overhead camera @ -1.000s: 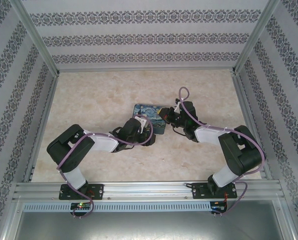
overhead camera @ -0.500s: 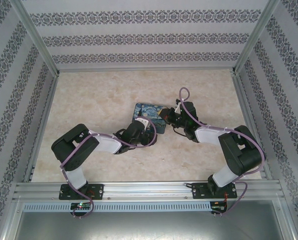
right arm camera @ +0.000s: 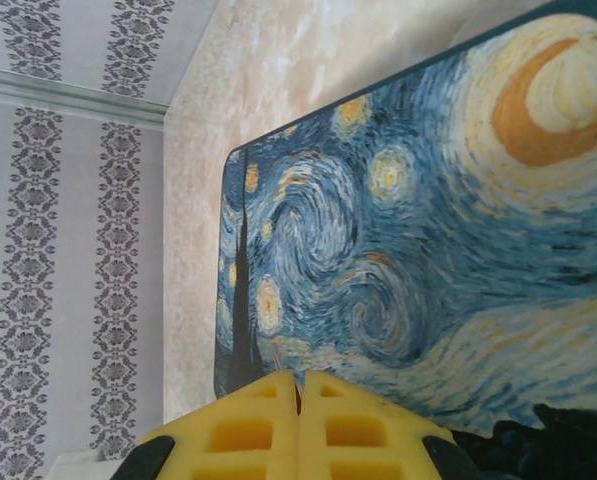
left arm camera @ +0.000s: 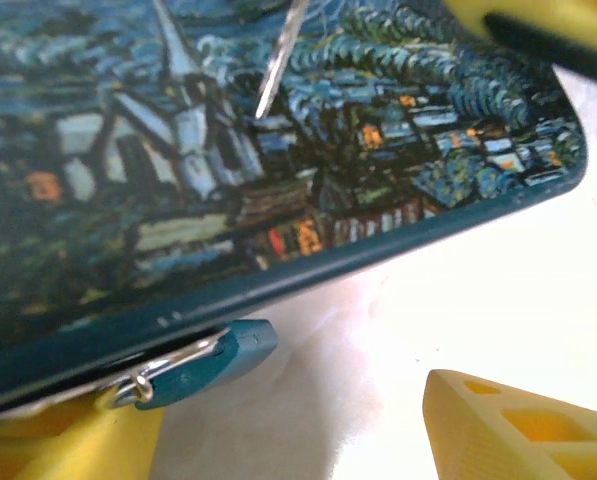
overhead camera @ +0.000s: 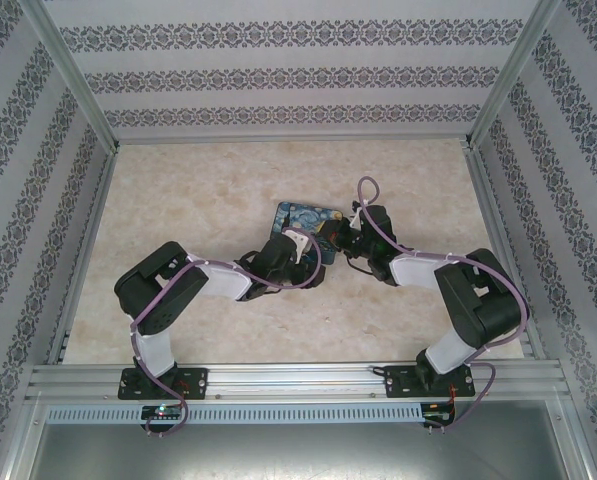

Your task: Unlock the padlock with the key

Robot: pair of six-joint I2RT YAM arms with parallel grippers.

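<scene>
Yellow, spread jaws of the left gripper (left arm camera: 278,425) flank the teal padlock (left arm camera: 213,362), apparently locked at the tin (left arm camera: 308,190) edge; the right gripper (right arm camera: 298,400) has jaws pressed together over it, whether pinching the key unclear, so unlocking looks unstarted.

The teal padlock (left arm camera: 213,358) lies under the painted box's (left arm camera: 308,150) near edge, just beside one yellow finger of the wide-spread left gripper (left arm camera: 288,440).
</scene>
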